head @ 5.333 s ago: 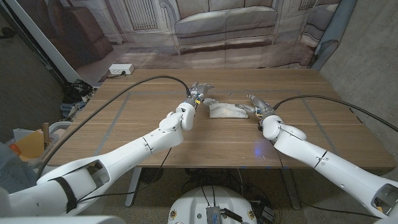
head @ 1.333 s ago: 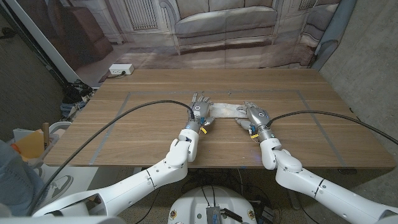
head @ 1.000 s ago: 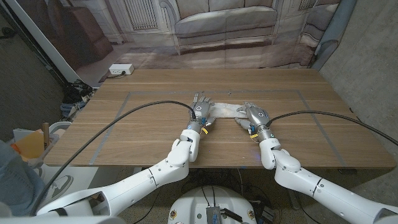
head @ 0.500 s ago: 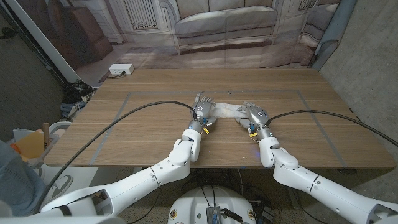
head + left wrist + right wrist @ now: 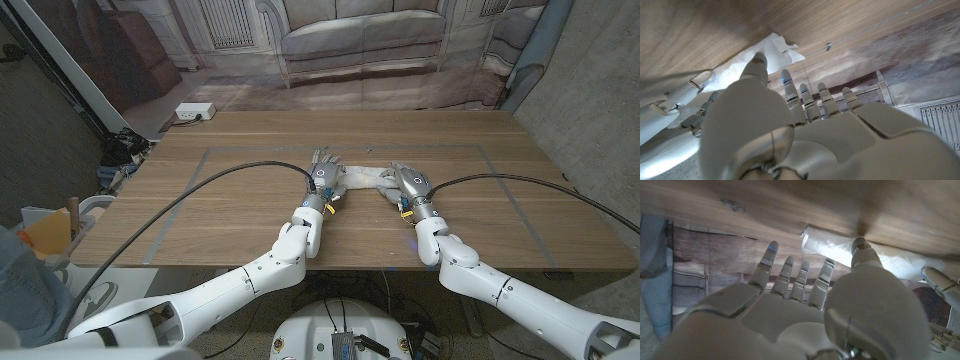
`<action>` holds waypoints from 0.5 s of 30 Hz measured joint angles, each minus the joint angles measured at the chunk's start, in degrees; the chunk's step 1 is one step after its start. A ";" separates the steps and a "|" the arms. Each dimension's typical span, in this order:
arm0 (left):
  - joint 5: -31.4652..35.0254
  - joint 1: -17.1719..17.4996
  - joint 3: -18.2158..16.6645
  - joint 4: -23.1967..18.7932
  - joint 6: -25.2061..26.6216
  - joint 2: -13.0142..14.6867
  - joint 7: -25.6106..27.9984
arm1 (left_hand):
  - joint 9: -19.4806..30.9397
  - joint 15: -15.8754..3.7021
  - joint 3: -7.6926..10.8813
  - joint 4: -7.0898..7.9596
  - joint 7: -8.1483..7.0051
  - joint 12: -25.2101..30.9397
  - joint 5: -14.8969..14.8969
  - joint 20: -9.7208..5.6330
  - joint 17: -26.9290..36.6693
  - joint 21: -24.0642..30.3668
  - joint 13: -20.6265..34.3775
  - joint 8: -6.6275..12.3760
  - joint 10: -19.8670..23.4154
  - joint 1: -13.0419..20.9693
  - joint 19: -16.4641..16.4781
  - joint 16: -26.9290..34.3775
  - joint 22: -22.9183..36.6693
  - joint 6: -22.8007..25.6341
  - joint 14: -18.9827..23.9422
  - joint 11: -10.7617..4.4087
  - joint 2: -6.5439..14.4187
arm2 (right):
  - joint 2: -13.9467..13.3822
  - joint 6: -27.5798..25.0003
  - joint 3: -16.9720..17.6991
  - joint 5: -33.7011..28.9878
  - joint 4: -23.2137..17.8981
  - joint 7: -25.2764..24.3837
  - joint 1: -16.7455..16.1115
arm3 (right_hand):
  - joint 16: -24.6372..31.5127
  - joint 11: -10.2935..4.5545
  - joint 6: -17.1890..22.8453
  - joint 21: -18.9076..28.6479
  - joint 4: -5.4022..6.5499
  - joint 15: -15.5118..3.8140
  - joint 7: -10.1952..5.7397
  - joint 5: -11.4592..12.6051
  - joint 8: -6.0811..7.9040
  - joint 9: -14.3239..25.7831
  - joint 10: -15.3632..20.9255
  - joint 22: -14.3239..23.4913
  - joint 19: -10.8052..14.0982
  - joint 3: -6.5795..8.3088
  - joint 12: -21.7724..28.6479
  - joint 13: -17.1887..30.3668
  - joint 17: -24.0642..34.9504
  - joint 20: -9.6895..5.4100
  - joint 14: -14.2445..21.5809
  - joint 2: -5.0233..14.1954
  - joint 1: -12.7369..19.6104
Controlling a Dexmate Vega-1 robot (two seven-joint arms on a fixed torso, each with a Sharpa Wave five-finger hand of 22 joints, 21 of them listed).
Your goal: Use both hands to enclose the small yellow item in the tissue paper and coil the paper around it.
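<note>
Tissue paper (image 5: 365,178) lies rolled into a long white bundle on the wooden table (image 5: 200,200), between the two hands. The left hand (image 5: 326,177) rests on its left end and the right hand (image 5: 408,182) on its right end, fingers stretched out over the paper rather than curled. Whether either hand actually grips the roll, I cannot tell.
</note>
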 measured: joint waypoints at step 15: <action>-2.23 -0.44 -0.46 1.71 -1.54 -0.63 3.00 | -0.44 -0.04 3.81 -0.30 5.23 0.66 -2.69 -1.30 -0.17 0.40 0.01 6.74 10.93 3.65 4.58 0.38 0.00 18.84 6.91 -2.15 4.90 | 1.04 4.11 0.09 1.43 3.22 -4.00 0.66 | 0.00 -2.83 13.92 0.00 0.00 -1.57 -0.05 -0.15 4.20 0.43 7.50 0.01 2.99 0.00 1.33 -0.16 0.00 -0.37 5.95 1.65 2.72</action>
